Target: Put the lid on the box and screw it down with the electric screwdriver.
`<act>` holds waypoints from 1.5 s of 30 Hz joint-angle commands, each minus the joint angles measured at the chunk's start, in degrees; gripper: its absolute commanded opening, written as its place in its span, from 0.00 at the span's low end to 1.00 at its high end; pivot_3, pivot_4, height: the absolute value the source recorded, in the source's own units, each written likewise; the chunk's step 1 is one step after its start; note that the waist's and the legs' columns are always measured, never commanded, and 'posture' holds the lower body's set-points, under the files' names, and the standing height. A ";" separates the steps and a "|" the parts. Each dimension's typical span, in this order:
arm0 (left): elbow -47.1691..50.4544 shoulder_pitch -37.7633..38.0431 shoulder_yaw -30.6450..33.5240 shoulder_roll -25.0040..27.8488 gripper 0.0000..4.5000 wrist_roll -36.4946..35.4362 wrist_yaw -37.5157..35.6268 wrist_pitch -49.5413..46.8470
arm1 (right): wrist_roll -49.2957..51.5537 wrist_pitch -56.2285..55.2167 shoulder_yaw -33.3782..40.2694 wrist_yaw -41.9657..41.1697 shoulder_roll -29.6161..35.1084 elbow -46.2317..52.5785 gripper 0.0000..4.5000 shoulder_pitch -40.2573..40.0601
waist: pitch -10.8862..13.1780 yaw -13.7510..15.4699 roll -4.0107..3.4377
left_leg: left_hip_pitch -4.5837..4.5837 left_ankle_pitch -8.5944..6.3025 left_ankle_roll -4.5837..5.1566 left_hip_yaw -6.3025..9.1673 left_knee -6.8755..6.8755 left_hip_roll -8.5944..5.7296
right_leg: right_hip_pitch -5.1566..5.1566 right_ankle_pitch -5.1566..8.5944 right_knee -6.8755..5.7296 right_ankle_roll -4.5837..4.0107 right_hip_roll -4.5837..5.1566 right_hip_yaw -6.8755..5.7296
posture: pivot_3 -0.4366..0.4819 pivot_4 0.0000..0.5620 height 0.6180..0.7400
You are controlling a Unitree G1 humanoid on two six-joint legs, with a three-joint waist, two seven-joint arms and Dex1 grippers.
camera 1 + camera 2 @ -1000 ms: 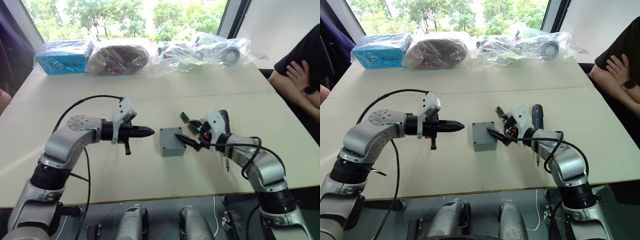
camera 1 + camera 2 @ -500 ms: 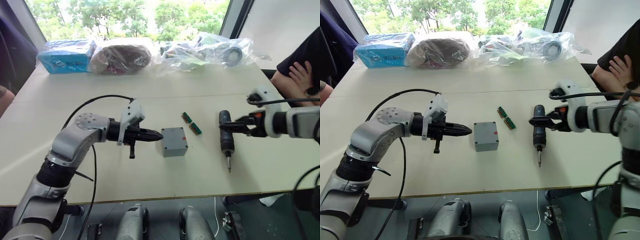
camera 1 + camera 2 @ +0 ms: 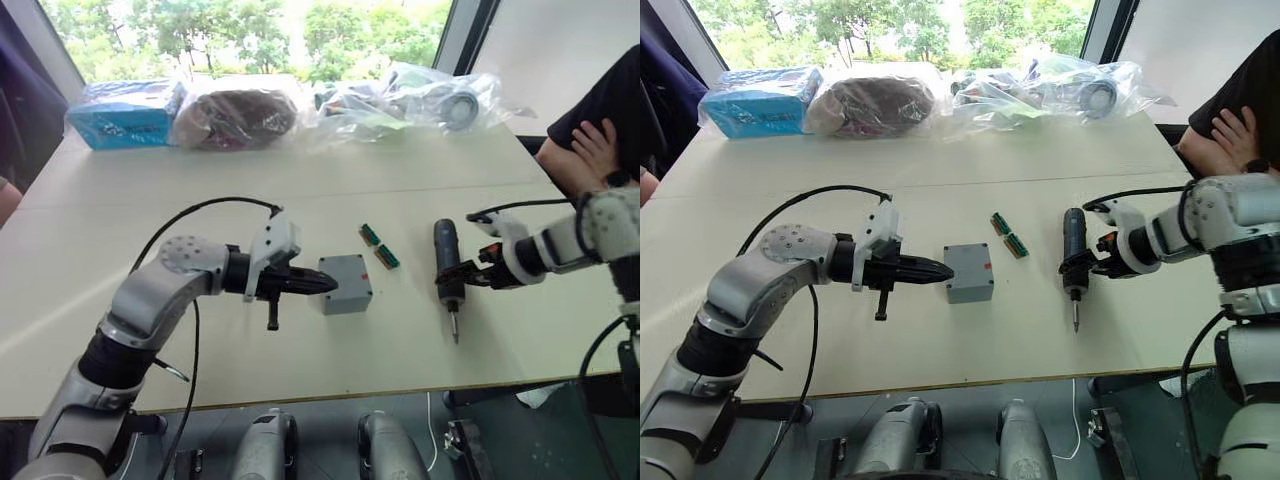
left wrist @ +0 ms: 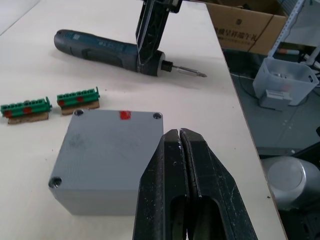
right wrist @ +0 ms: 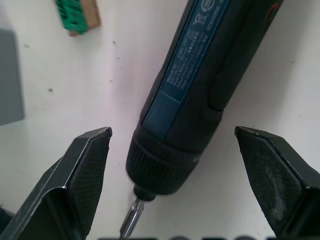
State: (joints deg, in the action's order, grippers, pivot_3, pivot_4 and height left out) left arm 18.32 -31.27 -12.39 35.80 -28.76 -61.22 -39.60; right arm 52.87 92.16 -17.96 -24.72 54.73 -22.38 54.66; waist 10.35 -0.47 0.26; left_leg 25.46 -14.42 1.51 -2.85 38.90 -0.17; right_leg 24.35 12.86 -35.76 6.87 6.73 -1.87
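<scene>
A: State the position of the box [image 3: 345,284].

B: It rests near the middle of the bench [image 3: 300,190]. The lid [image 4: 111,144] is seated on top, red mark facing up, with screw holes visible at three corners.

A: Left claw [image 3: 326,284]?

B: Fingers pressed together, holding nothing. The tips sit higher than the box, over its left side.

A: Right claw [image 3: 1080,267]?

B: Spread wide, one finger on each side of the electric screwdriver [image 3: 1072,243] at its bit end. Neither finger touches the tool.

A: Screwdriver position?

B: Flat on the bench, right of the box, bit pointing toward the near edge. Two green connector blocks [image 3: 379,246] lie between it and the box.
</scene>
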 commanded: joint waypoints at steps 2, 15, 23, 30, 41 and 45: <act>3.35 1.37 1.82 0.14 0.00 -0.62 2.27 -0.19 | -6.41 0.34 -4.27 -4.07 -2.24 -1.80 0.89 4.14 | 0.00 -0.11 0.00 | 0.00 0.00 0.00 -0.01 0.03 0.00 | -0.01 -0.01 0.01 0.01 0.00 0.01 | 0.48 0.27 1.00; 1.89 1.28 2.66 0.27 0.00 -0.29 4.87 0.33 | -18.74 -3.16 -1.95 -7.98 -5.88 -6.65 0.40 7.67 | -0.04 -0.18 0.06 | -0.04 -0.01 0.01 0.01 0.04 -0.01 | -0.05 -0.02 -0.02 0.03 -0.05 -0.01 | 0.48 0.27 1.00; -5.18 -2.27 2.52 2.01 0.00 1.06 1.33 2.47 | -17.21 -13.76 25.12 -1.14 -10.84 7.40 0.40 7.36 | 0.10 -0.12 -0.15 | 0.08 0.00 -0.01 -0.08 -0.02 -0.07 | 0.19 -0.01 -0.17 0.07 -0.05 0.02 | 0.48 0.27 1.00; -12.15 -7.56 0.03 -0.82 0.00 3.55 -1.08 4.93 | -6.93 -31.52 44.03 6.18 -31.18 41.75 0.40 -8.19 | 0.09 0.24 -0.12 | 0.05 0.04 -0.07 0.04 -0.13 0.01 | 0.15 0.03 -0.20 0.11 -0.23 -0.02 | 0.48 0.27 1.00; -22.03 -12.74 -6.90 -6.73 0.00 12.56 -4.10 14.13 | -20.24 -54.54 27.17 6.93 -41.08 52.69 0.40 -28.15 | 0.09 0.98 -0.13 | 0.00 0.04 -0.06 0.03 0.08 -0.11 | 0.04 0.02 -0.25 0.11 -0.17 0.02 | 0.48 0.27 1.00; -22.95 -12.05 -7.71 -7.95 0.00 13.94 -4.73 15.51 | -22.80 -57.86 24.21 7.00 -41.26 52.61 0.40 -30.36 | 0.09 0.69 -0.13 | 0.01 0.04 -0.06 0.01 0.07 -0.10 | 0.08 0.02 -0.26 0.11 -0.18 0.03 | 0.48 0.27 1.00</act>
State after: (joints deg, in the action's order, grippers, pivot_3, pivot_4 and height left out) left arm -5.20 -42.77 -20.24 28.17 -15.30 -65.41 -25.38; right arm 30.73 38.27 6.37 -17.65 13.91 26.89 23.03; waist 10.44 0.22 0.13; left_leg 25.46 -14.39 1.45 -2.83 38.97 -0.26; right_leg 24.42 12.88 -36.02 6.98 6.55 -1.83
